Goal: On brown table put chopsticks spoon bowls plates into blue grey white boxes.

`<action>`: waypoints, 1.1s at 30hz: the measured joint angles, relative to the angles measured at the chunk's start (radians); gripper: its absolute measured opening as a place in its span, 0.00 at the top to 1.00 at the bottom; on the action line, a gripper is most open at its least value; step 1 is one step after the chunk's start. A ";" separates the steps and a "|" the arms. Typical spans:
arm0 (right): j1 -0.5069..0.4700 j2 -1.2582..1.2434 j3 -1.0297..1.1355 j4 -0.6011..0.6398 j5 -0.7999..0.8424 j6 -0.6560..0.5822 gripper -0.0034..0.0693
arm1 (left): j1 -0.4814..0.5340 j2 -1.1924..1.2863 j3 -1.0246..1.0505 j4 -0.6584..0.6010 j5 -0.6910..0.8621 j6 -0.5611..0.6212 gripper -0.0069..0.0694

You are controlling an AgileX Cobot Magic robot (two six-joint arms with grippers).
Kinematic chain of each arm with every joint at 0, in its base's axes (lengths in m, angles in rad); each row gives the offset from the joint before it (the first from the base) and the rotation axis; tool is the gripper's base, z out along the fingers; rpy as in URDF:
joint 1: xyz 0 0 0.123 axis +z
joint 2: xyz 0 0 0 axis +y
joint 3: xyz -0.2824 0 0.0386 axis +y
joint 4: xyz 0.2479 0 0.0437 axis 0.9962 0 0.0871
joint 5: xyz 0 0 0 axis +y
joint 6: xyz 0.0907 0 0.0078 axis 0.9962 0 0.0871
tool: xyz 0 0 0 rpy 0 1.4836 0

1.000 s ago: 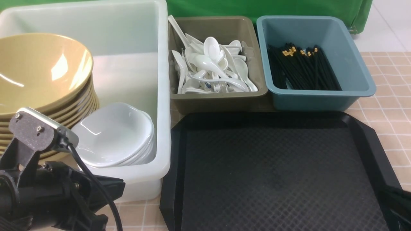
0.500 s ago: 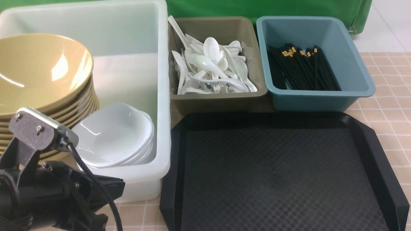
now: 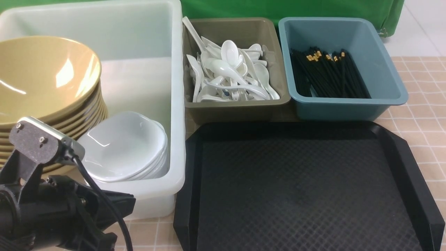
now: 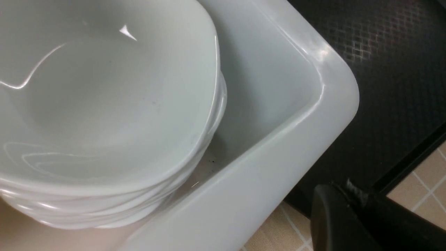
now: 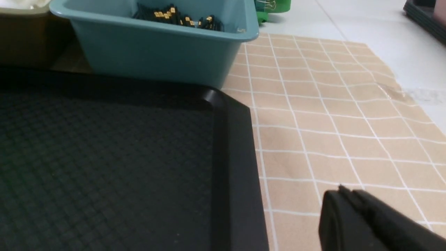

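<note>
Bright, even light; glare streaks the bowls (image 3: pixel 45 80), pictures slightly soft.

The yellow bowls (image 3: pixel 41 76) and small white plates (image 3: pixel 122 146) gleam glossy, as do the white spoons (image 3: pixel 230 75). The white tub (image 3: pixel 176 104), grey bin (image 3: pixel 240 104) and blue bin (image 3: pixel 348 104) look like smooth plastic. The black tray (image 3: pixel 299 188) is matt with a diamond texture. The worktop (image 5: pixel 331 122) is matt with a tile pattern.
</note>
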 joint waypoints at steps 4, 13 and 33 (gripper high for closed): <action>0.000 0.000 0.000 0.001 0.001 0.000 0.88 | 0.000 0.000 0.000 0.000 0.000 0.000 0.90; 0.000 0.000 0.000 0.002 0.003 0.000 0.87 | -0.001 -0.035 0.026 -0.005 -0.025 0.000 0.90; 0.000 -0.001 0.000 0.002 0.003 0.000 0.85 | 0.085 -0.705 0.531 0.567 -0.821 -0.531 0.90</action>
